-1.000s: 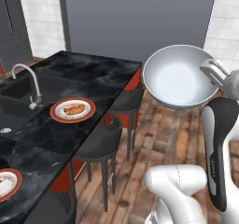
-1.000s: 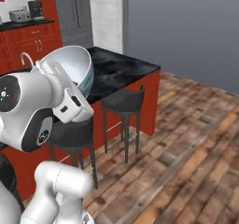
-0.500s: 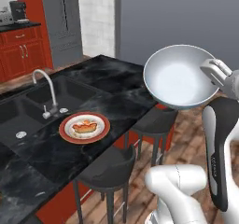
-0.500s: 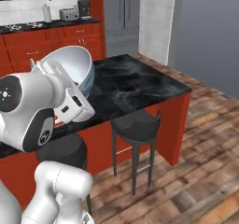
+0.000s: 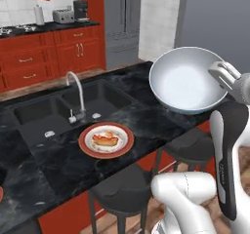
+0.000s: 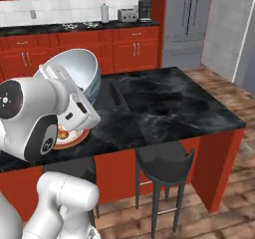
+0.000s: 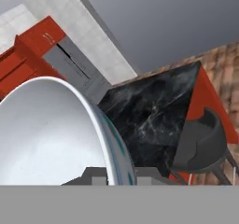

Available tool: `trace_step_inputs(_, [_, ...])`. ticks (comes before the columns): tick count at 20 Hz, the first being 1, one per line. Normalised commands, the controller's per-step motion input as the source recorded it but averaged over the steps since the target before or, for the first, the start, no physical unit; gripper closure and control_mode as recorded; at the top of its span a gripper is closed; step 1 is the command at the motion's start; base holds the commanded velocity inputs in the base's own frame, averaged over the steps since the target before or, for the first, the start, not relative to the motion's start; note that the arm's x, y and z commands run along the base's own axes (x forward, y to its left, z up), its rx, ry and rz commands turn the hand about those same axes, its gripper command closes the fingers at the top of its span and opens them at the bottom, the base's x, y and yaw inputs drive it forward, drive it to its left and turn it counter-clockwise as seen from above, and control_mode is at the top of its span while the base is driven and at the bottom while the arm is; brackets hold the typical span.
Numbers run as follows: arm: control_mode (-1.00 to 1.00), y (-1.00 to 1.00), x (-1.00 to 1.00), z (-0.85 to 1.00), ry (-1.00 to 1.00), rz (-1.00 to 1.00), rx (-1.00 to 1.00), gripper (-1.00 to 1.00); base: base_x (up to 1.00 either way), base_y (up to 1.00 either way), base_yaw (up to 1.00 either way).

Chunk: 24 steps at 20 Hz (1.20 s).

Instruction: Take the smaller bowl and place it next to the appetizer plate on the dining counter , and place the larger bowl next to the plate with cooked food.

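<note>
Pincer clenched on the rim of the larger bowl, holding it tilted up in the air over the far end of the dining surface, apart from the top. Bowl's pale inside faces the left base camera; blue-patterned outside shows in the right base view. Plate with cooked food sits on the black marble near the front edge, just in front of the sink and steel faucet. Dark stools stand below the surface's edge.
</note>
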Motion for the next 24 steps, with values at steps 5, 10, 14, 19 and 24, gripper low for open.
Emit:
trace_step_inputs(5, [1.0,0.0,0.0,0.0,0.0,0.0,0.0,1.0,0.74,0.0,0.49])
trace_step_inputs(10, [1.0,0.0,0.0,0.0,0.0,0.0,0.0,1.0,0.78,0.0,0.49])
trace_step_inputs(14, [1.0,0.0,0.0,0.0,0.0,0.0,0.0,1.0,0.73,0.0,0.48])
trace_step_inputs(19, [1.0,0.0,0.0,0.0,0.0,0.0,0.0,1.0,0.58,-0.01,0.35])
trace_step_inputs(24, [-1.0,-0.26,0.16,-0.25,0.21,0.13,0.0,1.0,0.0,0.0,0.0])
